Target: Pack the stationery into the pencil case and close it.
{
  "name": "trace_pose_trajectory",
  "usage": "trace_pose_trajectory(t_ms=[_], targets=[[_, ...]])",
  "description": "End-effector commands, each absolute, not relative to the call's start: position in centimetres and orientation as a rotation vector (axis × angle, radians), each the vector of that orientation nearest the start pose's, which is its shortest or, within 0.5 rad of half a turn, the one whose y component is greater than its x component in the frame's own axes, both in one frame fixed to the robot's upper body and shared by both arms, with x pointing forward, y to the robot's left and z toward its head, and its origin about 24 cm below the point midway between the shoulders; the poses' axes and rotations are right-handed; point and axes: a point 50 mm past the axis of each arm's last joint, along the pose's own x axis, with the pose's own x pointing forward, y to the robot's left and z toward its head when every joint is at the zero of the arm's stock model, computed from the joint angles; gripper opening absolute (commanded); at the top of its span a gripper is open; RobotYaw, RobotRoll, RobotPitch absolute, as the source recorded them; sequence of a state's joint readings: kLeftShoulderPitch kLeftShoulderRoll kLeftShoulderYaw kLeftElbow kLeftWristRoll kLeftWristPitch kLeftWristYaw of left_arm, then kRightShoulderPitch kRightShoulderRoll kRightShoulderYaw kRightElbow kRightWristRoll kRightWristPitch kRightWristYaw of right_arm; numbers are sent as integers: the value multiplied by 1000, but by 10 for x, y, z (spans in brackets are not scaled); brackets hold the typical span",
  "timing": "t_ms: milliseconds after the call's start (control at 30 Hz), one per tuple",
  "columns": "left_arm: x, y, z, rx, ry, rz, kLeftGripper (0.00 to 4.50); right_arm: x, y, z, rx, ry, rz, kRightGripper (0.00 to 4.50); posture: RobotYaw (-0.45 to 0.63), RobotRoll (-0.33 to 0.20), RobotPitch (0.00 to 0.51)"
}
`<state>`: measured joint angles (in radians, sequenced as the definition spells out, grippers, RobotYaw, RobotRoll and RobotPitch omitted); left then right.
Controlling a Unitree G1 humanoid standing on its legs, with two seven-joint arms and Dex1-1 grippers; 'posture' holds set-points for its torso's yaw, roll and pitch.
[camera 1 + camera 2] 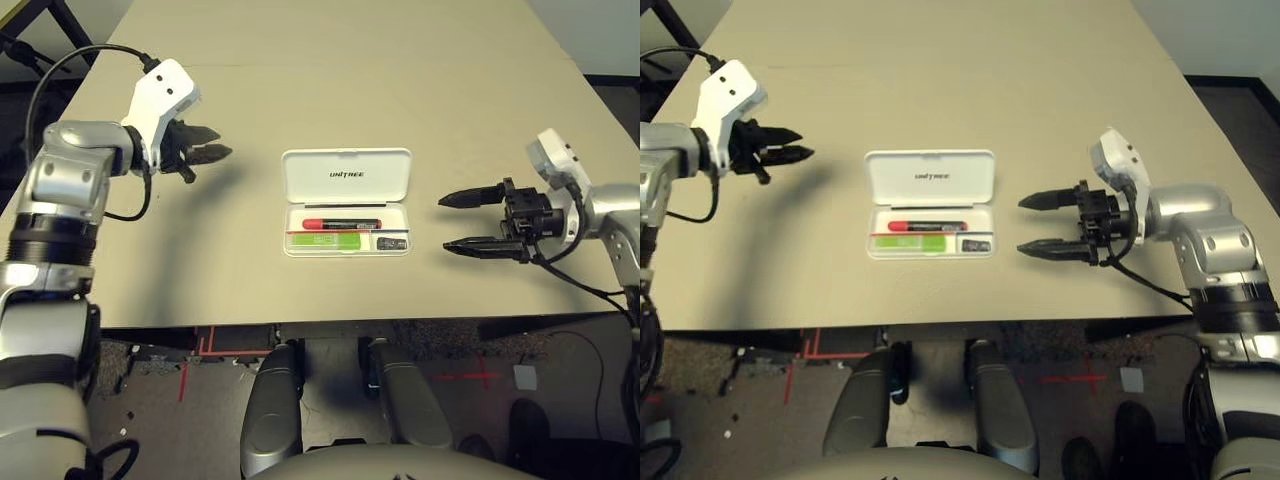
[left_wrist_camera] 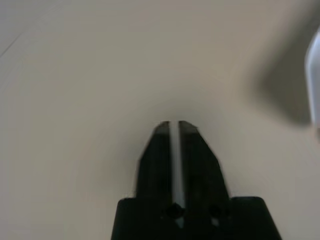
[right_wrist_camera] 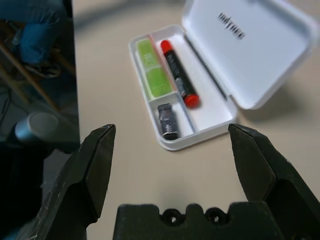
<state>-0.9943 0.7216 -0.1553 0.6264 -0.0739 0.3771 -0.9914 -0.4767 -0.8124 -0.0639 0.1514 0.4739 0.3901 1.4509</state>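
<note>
- The pencil case (image 1: 346, 200) lies open on the desk (image 1: 330, 80) between the hands, lid up.
- Inside: red marker (image 1: 341, 224), lime-green highlighter (image 1: 325, 240), dark block (image 1: 392, 243).
- The left hand (image 1: 205, 145) is closed, empty, well left of it.
- The right hand (image 1: 470, 222) gapes wide (nothing held), just right of it.

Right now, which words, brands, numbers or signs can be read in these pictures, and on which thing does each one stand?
"UNITREE": small dark letters on the inside of the raised lid of the open white pencil case.
The lime-green highlighter bears some print: too small to read.
The small dark block bears pale marks: too blurred to read.
The red marker: no readable text.
</note>
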Motion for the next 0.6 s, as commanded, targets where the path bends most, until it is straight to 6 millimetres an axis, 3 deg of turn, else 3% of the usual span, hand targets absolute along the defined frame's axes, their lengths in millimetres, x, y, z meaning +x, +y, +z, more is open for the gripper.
trace_pose_trajectory(t_ms=[33,233,600], targets=[[383,221,212,478,310,-793,38,278,-250,183,-239,146,1273,4500,-25,0,180],[390,185,204,585,394,-1049,38,275,-253,185,-246,143,1257,4500,-68,0,177],[388,150,216,703,442,-1307,38,266,-257,181,-243,150,1226,4500,-95,0,193]])
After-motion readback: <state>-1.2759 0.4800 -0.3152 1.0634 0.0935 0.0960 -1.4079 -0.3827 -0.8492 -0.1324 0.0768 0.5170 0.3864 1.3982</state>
